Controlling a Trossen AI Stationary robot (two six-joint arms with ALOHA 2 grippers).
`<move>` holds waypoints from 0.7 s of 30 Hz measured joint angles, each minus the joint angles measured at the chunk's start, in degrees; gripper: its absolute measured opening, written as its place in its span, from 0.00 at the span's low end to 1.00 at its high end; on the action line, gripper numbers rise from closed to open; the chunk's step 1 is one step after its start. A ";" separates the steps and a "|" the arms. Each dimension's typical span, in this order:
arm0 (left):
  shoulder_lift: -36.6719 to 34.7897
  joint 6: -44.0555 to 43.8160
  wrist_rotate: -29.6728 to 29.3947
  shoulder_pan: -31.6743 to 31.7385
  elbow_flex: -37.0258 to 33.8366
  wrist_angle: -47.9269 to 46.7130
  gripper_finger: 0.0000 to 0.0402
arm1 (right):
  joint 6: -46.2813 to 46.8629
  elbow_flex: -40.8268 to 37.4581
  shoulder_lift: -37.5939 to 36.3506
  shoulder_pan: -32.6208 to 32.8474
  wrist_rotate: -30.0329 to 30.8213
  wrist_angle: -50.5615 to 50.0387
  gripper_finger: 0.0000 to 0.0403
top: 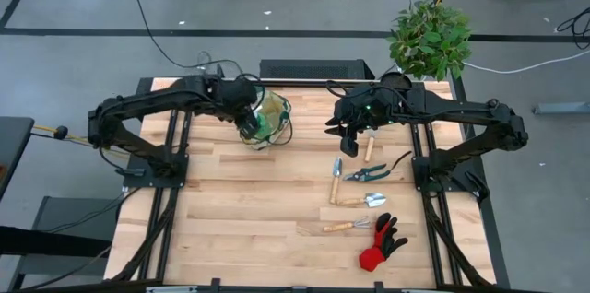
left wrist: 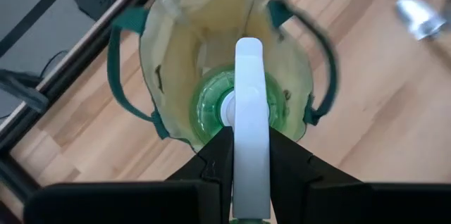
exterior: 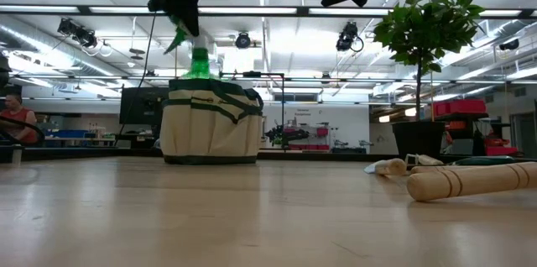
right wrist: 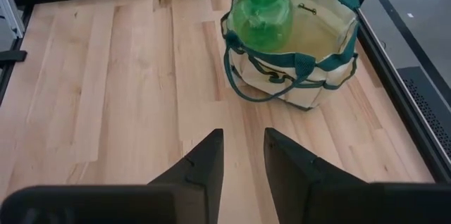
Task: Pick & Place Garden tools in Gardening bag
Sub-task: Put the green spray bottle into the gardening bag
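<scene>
The tan gardening bag (top: 269, 118) stands upright on its base at the table's far middle, showing its dark loop handles (left wrist: 120, 69). My left gripper (top: 249, 128) hangs over its mouth, shut on the green spray bottle (exterior: 200, 60), whose body is inside the bag's opening (right wrist: 262, 14). To the bag's right, my right gripper (right wrist: 243, 155) waits above the table, open and empty. Green-handled pruning shears (top: 367, 174), wooden-handled tools (top: 348, 227) and a red-and-black glove (top: 380, 245) lie flat on the table's right half. My left gripper pinches the bottle's white spray head (left wrist: 250, 122) between its two fingers (left wrist: 211, 160), which lie along its two sides. The fingers come from above, slanting steeply down. The bottle hangs upright below them, its green body (left wrist: 232, 104) inside the bag's mouth; the bag hides its bottom.
A leafy potted plant (top: 430, 40) stands at the table's far right corner. Another wooden handle (top: 369, 149) lies just below my right gripper, and one (exterior: 470, 180) lies close to the low camera. Bare wood stretches across the near left of the table.
</scene>
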 joint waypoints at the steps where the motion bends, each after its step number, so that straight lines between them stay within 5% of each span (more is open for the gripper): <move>1: -0.04 -0.17 0.02 0.00 -1.33 0.93 0.18 | 0.00 0.00 0.00 0.00 0.02 0.00 0.26; 21: -0.08 -1.92 1.21 0.22 -8.98 8.19 0.18 | -0.09 0.00 0.00 -0.01 0.01 0.00 0.26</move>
